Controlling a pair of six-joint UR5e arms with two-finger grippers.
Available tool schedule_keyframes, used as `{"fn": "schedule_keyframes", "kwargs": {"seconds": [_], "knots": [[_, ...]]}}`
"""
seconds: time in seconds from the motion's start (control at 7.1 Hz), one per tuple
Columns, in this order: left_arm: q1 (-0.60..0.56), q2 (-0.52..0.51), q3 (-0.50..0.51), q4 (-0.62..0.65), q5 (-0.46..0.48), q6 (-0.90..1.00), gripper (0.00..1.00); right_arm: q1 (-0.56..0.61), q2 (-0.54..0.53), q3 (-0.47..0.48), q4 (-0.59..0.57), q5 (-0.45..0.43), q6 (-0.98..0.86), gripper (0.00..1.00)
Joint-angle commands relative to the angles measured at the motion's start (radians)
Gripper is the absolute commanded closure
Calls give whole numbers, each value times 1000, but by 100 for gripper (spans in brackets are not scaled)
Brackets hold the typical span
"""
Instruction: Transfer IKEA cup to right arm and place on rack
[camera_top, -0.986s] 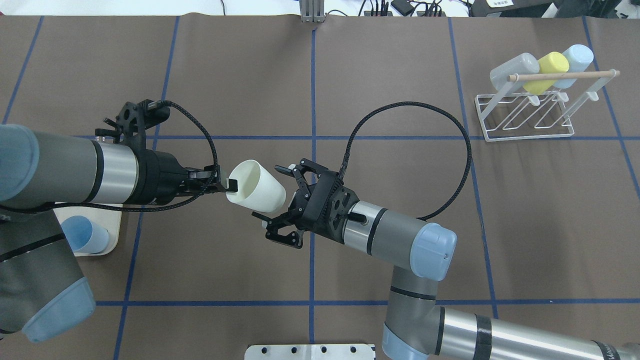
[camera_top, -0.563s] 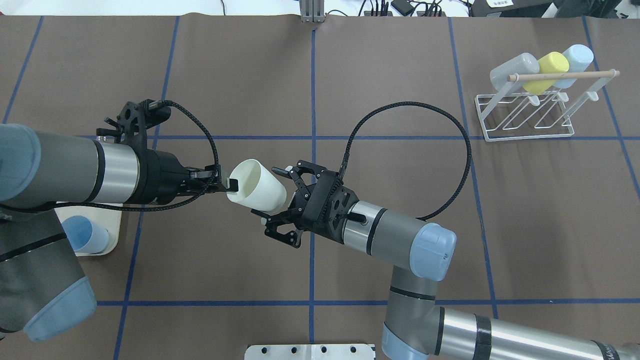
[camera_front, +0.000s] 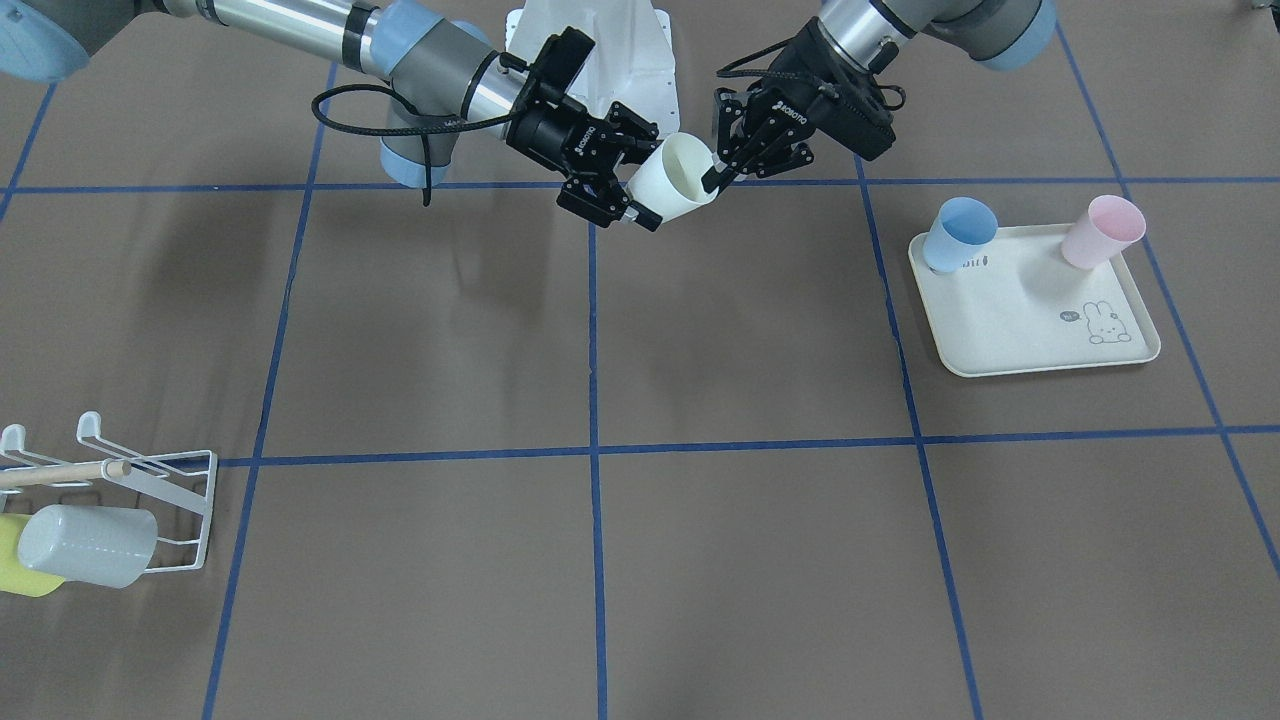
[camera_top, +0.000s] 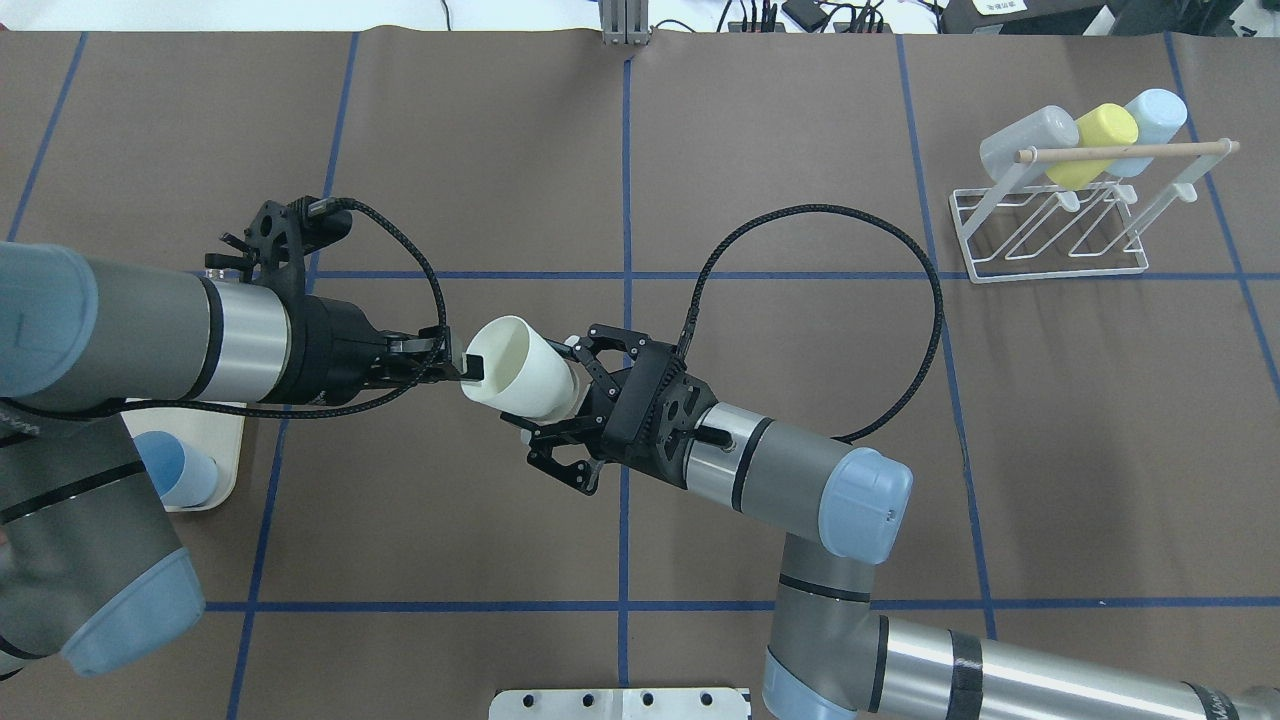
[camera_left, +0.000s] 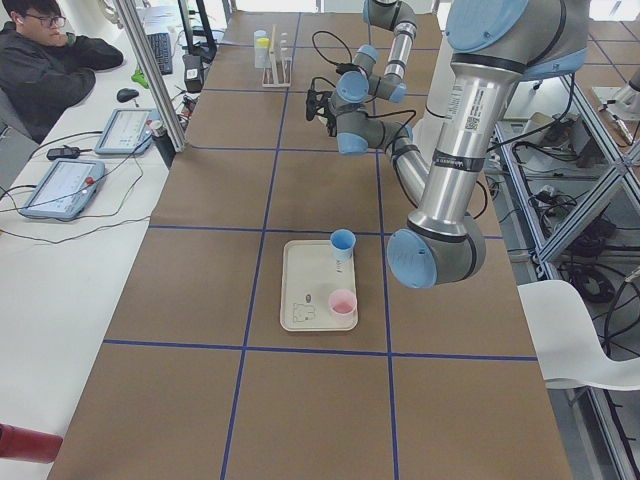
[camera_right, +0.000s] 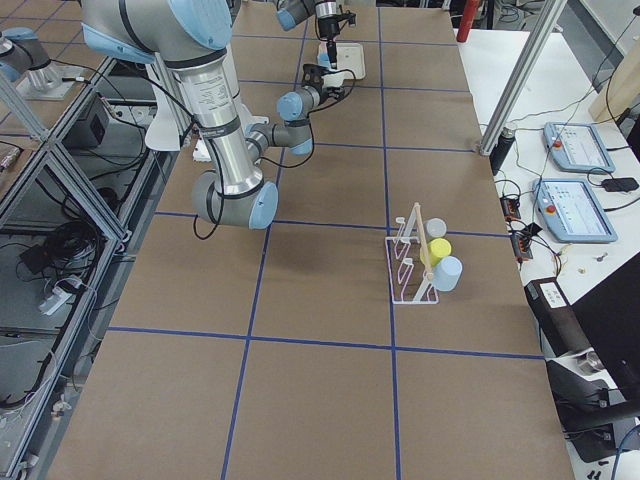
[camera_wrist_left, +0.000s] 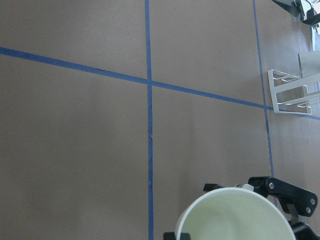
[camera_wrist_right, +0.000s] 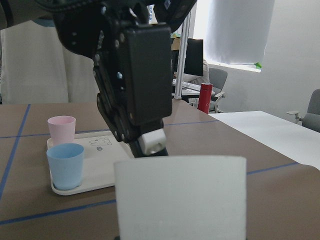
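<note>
A cream IKEA cup (camera_top: 520, 382) hangs in mid-air on its side above the table's middle. My left gripper (camera_top: 470, 368) is shut on its rim, one finger inside the mouth. My right gripper (camera_top: 550, 392) is open, with a finger on each side of the cup's base; I cannot tell if they touch it. In the front view the cup (camera_front: 672, 180) sits between the right gripper (camera_front: 640, 168) and the left gripper (camera_front: 714, 180). The right wrist view shows the cup's base (camera_wrist_right: 180, 197) close up. The white wire rack (camera_top: 1050, 235) stands at the far right.
The rack holds a grey cup (camera_top: 1025, 140), a yellow cup (camera_top: 1100, 140) and a light-blue cup (camera_top: 1152, 118). A cream rabbit-print tray (camera_front: 1040, 335) by the left arm carries a blue cup (camera_front: 955, 232) and a pink cup (camera_front: 1100, 230). Blue tape lines cross the brown table.
My right gripper has begun to close, and its open fingers now straddle the base. The left gripper and the cup have shifted slightly right.
</note>
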Motion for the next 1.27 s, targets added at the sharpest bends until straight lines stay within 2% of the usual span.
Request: {"fn": "schedule_keyframes", "kwargs": {"seconds": [0.0,0.14,0.28,0.42,0.56,0.7,0.84,0.99,1.13], "knots": [[0,-1,-1,-3,1,4,13,-1,0,2,0,-10,7,53],[-2,1,-4,-3,1,4,0,1,0,5,-9,-11,9,72],[-9,3,-7,-2,-1,8,0,7,-2,4,-21,-9,9,76],[-23,13,-10,2,-2,16,0,16,-17,8,-62,-3,12,64],[-40,44,-12,5,-4,49,0,45,-24,25,-177,2,10,58],[-61,109,-31,6,-4,121,0,49,-31,72,-306,2,12,61],[-90,186,-53,6,-7,198,0,52,-38,162,-488,2,12,74],[-135,260,-64,6,-10,286,0,73,-35,276,-761,0,13,83],[-193,348,-79,6,-13,415,0,116,-31,413,-1096,2,9,83]]}}
